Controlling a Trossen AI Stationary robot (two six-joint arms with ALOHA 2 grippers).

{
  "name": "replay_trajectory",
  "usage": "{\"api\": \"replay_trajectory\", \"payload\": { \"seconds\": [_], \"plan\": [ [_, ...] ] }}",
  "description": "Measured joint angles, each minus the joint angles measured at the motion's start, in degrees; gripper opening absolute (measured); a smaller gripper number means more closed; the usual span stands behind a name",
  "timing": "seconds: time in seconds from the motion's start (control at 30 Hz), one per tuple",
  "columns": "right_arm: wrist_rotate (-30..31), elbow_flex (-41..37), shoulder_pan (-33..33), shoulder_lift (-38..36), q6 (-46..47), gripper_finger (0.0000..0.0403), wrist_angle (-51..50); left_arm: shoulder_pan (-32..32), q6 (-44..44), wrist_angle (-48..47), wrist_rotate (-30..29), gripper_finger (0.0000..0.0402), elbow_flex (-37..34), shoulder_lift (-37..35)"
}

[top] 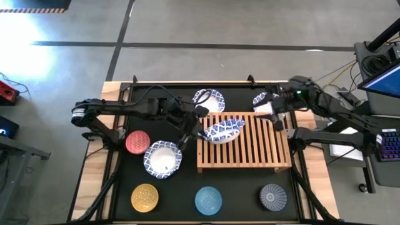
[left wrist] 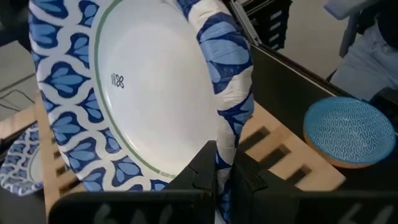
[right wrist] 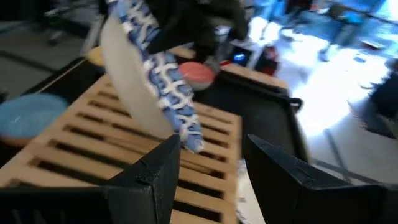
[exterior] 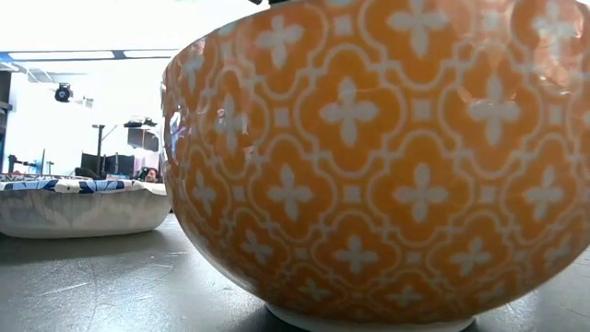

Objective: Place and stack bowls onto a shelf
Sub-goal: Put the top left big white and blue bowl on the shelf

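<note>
Over the left end of the shelf (top: 244, 145), we see the left gripper (top: 201, 127) clamped on the rim of a wide white bowl with a blue patterned rim (top: 224, 130), which it holds tilted above the slats. In the left wrist view the two dark fingers (left wrist: 205, 171) pinch that rim, and the bowl's white inside faces the camera. The right gripper (top: 277, 119) hangs over the shelf's far right corner with its fingers apart and nothing between them (the right wrist view shows the gap plainly).

On the black mat (top: 187, 187), a second wide bowl (top: 162, 159) sits just left of the shelf, a third (top: 209, 99) lies near the table's far edge, and a fourth (top: 262, 100) is partly hidden under the right arm. The red bowl (top: 137, 142) rests beside the second wide one. Along the near edge stand the yellow bowl (top: 145, 197), the light blue bowl (top: 208, 200) and the dark grey bowl (top: 273, 196).
</note>
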Motion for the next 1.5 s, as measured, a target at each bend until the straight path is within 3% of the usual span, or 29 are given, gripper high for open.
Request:
{"api": "replay_trajectory", "payload": {
  "seconds": [0.33, 0.9, 1.03, 1.5],
  "plan": [
    [-0.04, 0.01, 5.49, 0.17, -1.54, 0.0169, -0.04, 0.02, 3.28, -7.04, 0.79, 0.0000, 8.37, 8.01],
    [-3.02, 0.00, 14.01, 1.41, 1.17, 0.0169, -0.22, -0.09, 3.79, -3.94, 1.40, 0.0000, 8.62, 8.55],
    [-2.60, -0.01, 14.62, 2.61, 1.19, 0.0169, 0.24, -0.09, 3.92, -1.83, 5.27, 0.0000, 8.62, 8.52],
    [-3.88, 0.01, 14.58, 3.97, 4.28, 0.0159, 2.59, -0.11, 3.99, 2.19, 5.77, 0.0000, 8.62, 9.00]
  ]
}}
